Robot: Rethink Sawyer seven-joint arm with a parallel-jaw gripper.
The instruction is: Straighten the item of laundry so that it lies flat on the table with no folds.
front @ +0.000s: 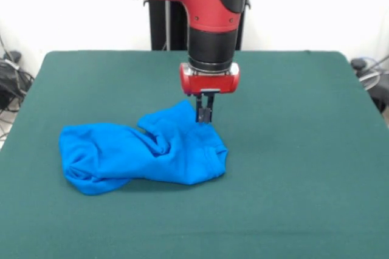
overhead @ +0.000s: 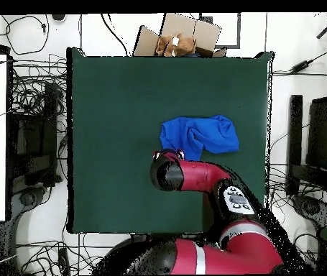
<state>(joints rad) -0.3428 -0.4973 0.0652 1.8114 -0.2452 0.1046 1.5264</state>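
The bright blue T-shirt point(front: 146, 152) lies crumpled in a bunched heap on the dark green table point(front: 292, 149), left of centre in the front view; no lettering shows. My gripper point(front: 204, 116) comes straight down onto the shirt's far right corner, with its fingers close together and pinching the fabric edge, which rises slightly there. In the overhead view the shirt point(overhead: 202, 135) lies right of centre on the table point(overhead: 116, 108). The arm covers the gripper and the shirt's near left edge there.
A cardboard box point(overhead: 184, 36) with a brown object stands beyond the table's far edge in the overhead view. Cables and equipment point(overhead: 29, 136) surround the table. The red arm point(overhead: 195, 176) reaches over the near table edge.
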